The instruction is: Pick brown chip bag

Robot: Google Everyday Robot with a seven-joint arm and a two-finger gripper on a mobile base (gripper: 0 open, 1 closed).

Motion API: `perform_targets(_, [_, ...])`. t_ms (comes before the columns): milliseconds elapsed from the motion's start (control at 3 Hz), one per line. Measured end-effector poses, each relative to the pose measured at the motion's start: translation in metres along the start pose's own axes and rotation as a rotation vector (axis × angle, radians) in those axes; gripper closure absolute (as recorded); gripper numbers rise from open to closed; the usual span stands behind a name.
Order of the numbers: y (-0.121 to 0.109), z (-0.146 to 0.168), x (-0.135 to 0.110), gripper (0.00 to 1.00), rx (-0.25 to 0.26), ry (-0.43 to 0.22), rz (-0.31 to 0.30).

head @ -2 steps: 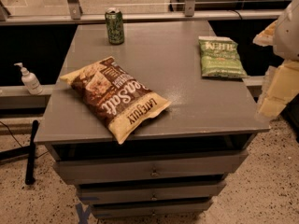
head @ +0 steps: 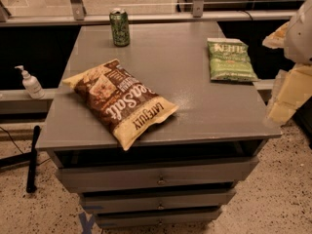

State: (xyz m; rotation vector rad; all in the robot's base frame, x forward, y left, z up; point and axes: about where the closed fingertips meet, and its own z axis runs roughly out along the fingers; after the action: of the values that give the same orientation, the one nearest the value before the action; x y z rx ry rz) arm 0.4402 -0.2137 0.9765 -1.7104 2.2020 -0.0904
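Note:
The brown chip bag lies flat on the front left of the grey cabinet top, its cream-yellow end pointing at the front edge and white "Sea Salt" script facing up. My gripper shows as cream-coloured parts at the right edge of the view. It sits beside the cabinet's right side, well to the right of the bag and apart from it. Part of the white arm is above it.
A smaller green chip bag lies at the back right of the top. A green can stands upright at the back left. A sanitizer bottle sits on a ledge to the left. Drawers are below the top.

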Motion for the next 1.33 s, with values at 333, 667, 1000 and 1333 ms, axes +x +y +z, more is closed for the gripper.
perform_targets(333, [0.001, 0.028, -0.017, 0.0, -0.016, -0.094, -0.021])
perform_targets(667, [0.001, 0.073, -0.049, 0.0, -0.064, -0.233, -0.034])
perform_targets(1000, [0.004, 0.129, -0.086, 0.0, -0.141, -0.377, -0.001])
perform_targets(1333, [0.008, 0.173, -0.13, 0.0, -0.206, -0.491, 0.026])
